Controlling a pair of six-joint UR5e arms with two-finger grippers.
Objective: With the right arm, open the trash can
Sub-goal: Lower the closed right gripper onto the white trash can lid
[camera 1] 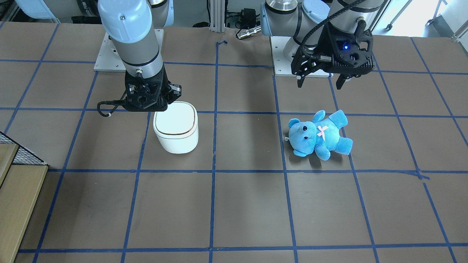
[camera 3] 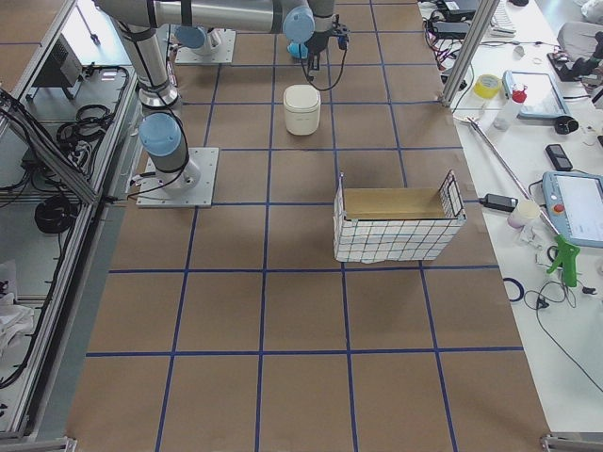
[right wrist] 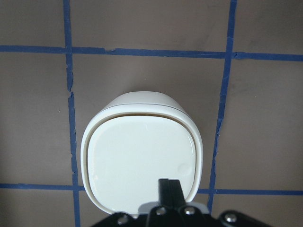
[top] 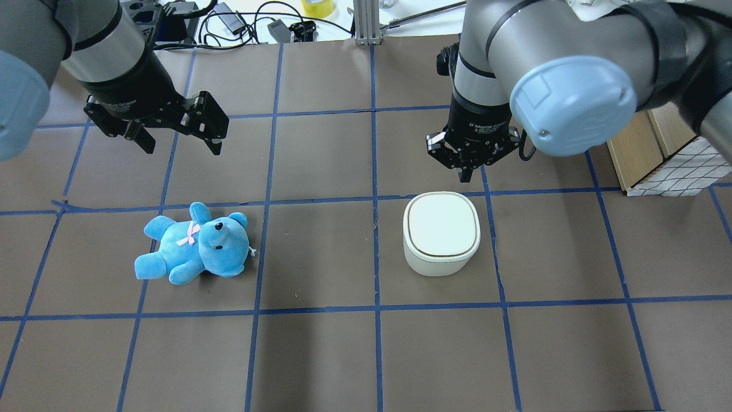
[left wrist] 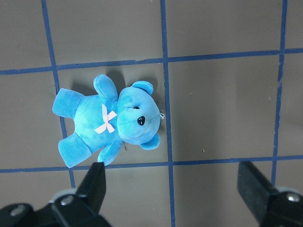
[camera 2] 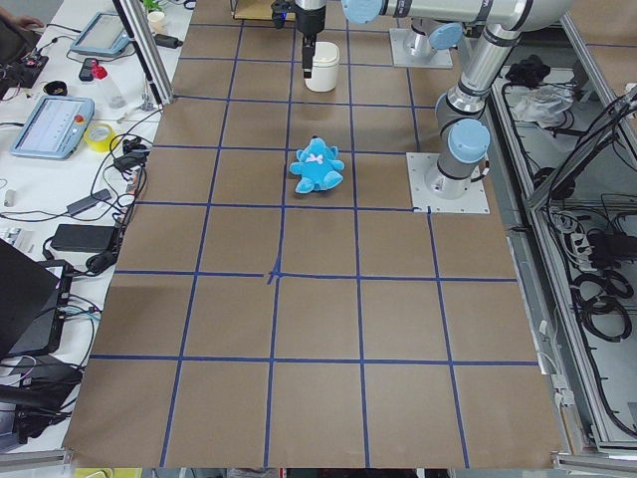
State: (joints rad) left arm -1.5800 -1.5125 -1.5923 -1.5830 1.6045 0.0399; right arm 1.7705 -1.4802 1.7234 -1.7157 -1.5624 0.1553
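Right gripper [right wrist: 169, 183] pinched empty, one trash can [right wrist: 137, 156], left gripper [left wrist: 173, 172] spread empty, one teddy [left wrist: 109, 120]

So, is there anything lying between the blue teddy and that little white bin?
No. In the overhead view the stretch between the teddy bear and the trash can is bare brown table, crossed only by blue tape lines.

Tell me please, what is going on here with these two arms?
The right arm's gripper, fingers together, hovers above the white trash can without touching it. The can's lid is closed, so the opening is not yet done. The left gripper hangs open over the table, near the blue teddy bear but clear of it.
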